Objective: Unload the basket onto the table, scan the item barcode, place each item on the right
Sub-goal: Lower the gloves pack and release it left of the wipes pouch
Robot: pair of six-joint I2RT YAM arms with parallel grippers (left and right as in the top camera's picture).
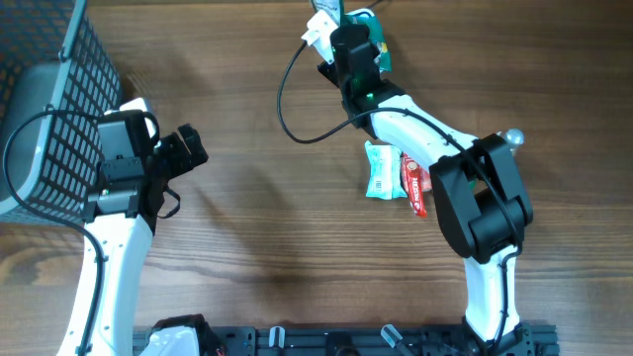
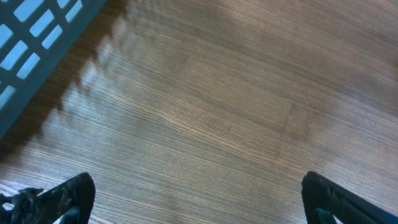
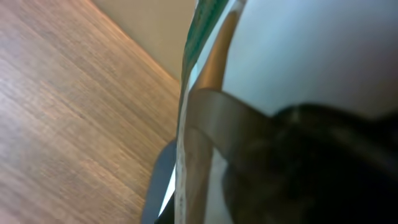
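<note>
Task progress: We judge the scan to be under way but not shown finished. One item is already lifted off the desk (image 1: 257,227). We see no clear scanner, so we cannot tell whether its barcode has been read.
Right fingers: The right fingers (image 1: 348,44) are closed tight on the held packet (image 1: 374,42), a green-and-white packet at the far edge of the desk.
Close view of the item: From the right wrist camera the held packet (image 3: 200,25) fills the right half of the frame and is blurred. Its green edge runs top to bottom, right against the fingers. No barcode can be made out.
Left fingers: The left fingers (image 1: 188,148) are spread as wide as they go and hold nothing. They sit over bare wood just beside the wire basket (image 1: 59,119), well apart from the held packet. The left wrist camera shows only empty desk between the two fingertips (image 2: 68,196), with a corner of the wire basket (image 2: 37,31) at top left.
Other items: A pale green packet (image 1: 380,170) and a red packet (image 1: 415,188) lie side by side on the desk, touching, next to the right arm. Neither is near any fingers.
Unclear shape: A small white object (image 1: 318,28) sits just beside the held packet; we cannot tell what it is.
What is left: Presenting the barcode to a reader, as far as we can judge.
</note>
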